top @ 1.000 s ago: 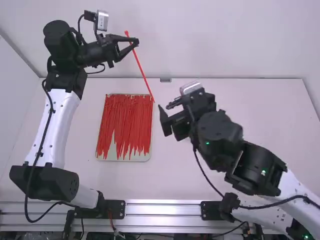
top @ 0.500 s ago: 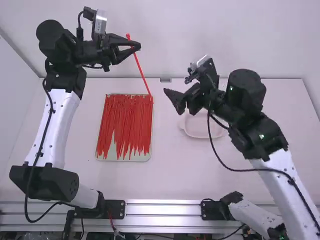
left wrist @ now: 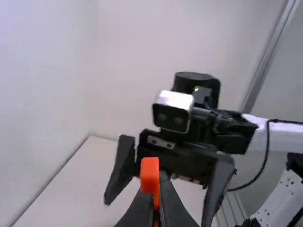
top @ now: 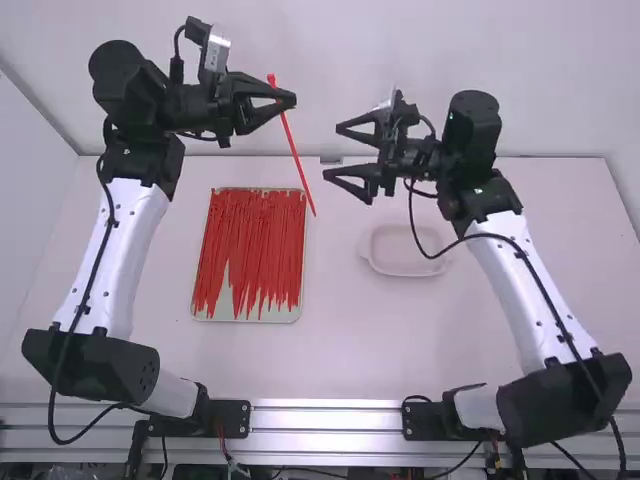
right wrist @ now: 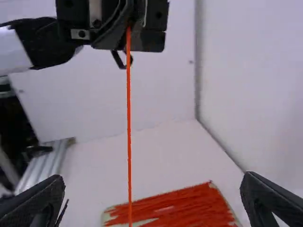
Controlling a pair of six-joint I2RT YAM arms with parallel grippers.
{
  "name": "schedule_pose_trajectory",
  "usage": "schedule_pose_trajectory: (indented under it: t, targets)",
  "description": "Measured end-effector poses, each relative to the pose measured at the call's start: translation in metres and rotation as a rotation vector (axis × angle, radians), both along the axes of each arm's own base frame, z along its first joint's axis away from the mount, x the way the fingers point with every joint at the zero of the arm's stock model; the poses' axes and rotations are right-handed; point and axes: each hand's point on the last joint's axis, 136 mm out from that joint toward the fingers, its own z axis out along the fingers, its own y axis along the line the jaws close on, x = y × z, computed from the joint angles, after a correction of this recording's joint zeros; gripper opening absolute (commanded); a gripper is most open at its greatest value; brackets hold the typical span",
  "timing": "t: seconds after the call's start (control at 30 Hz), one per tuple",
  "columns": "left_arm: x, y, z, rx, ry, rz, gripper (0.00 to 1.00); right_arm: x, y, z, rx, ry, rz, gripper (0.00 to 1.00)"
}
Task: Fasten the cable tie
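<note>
My left gripper (top: 281, 101) is held high above the table's far left, shut on a single red cable tie (top: 296, 155) just below its head. The strap hangs down and to the right over the tray's far corner. In the left wrist view the tie's head (left wrist: 150, 174) sticks up between my closed fingers. My right gripper (top: 338, 154) stands open just right of the strap, facing the left one, with nothing between its fingers. In the right wrist view the tie (right wrist: 128, 123) runs straight down from the left gripper (right wrist: 124, 29), midway between my spread fingers (right wrist: 40, 198).
A tray (top: 205, 312) filled with several red cable ties (top: 250, 250) lies on the table's left half; those ties (right wrist: 175, 208) lie below the left gripper. A shallow white dish (top: 404, 251) sits right of the tray. The back wall is close behind both grippers.
The right arm swung round to face the left gripper and the hanging tie. The left gripper shifted slightly right, still holding the tie.
</note>
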Motion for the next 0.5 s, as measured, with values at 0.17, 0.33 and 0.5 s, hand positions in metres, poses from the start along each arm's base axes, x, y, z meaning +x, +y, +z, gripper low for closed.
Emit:
schedule_pose_trajectory:
  t: [0.17, 0.33, 0.5]
  targets:
    - [-0.002, -0.004, 0.000, 0.000, 0.000, -0.011, 0.02, -0.009, 0.013, -0.010, 0.014, 0.044, 0.124, 0.86]
    - [-0.003, -0.011, -0.001, -0.004, 0.017, -0.018, 0.02, -0.024, 0.024, -0.010, 0.017, 0.057, 0.196, 0.73]
    - [-0.004, -0.017, -0.001, -0.008, 0.020, -0.023, 0.02, -0.034, 0.031, -0.010, 0.019, 0.067, 0.242, 0.49]
